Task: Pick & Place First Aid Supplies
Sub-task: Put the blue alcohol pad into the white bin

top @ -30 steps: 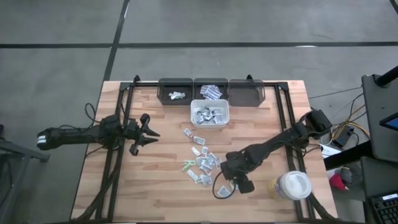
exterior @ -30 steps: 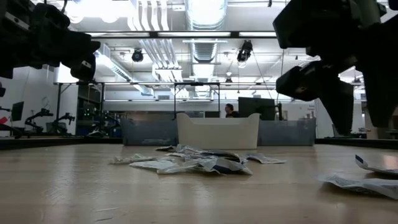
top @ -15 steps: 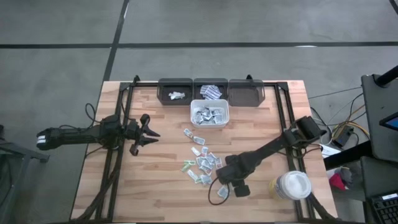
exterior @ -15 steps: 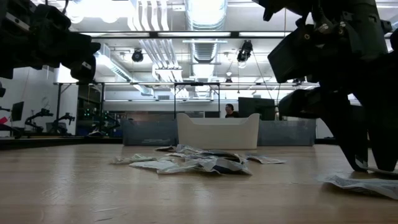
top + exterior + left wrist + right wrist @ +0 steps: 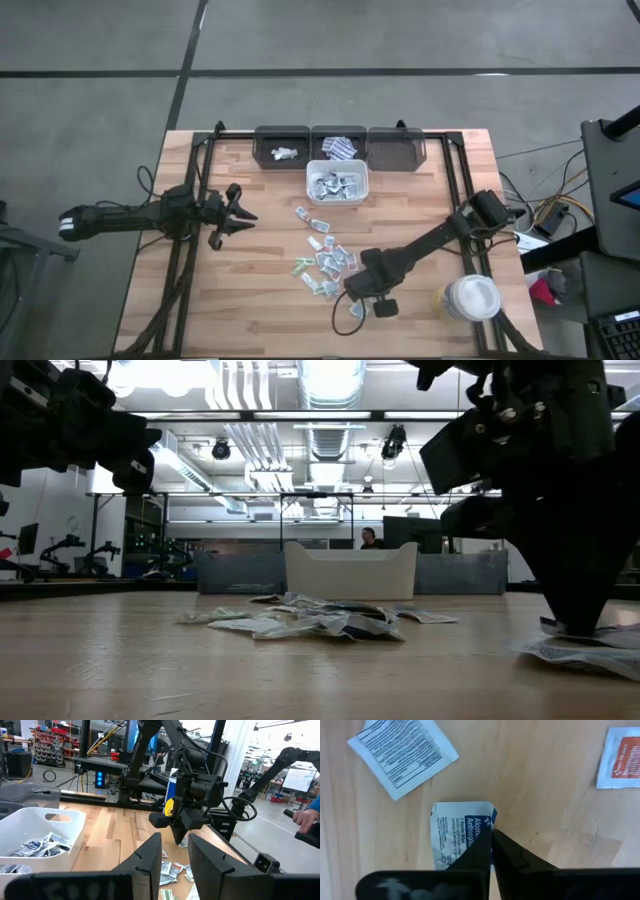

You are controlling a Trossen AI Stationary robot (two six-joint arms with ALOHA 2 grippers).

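Right gripper [image 5: 491, 836] down on table [image 5: 250, 290], clenched on edge of one alcohol wipe sachet [image 5: 457, 837]. Two more sachets lie nearby in right wrist view. Loose pile of sachets [image 5: 325, 260] mid-table. Three dark bins [image 5: 340, 146] along far edge, one white bin [image 5: 337, 183]. Left gripper [image 5: 238, 214] hovers apart, fingers parted, empty.

The right gripper [image 5: 353, 295] pressed down at the near edge of the scattered sachets [image 5: 325, 262], the white tub [image 5: 471, 298] off to its side; the left gripper [image 5: 240, 214] hovered well apart
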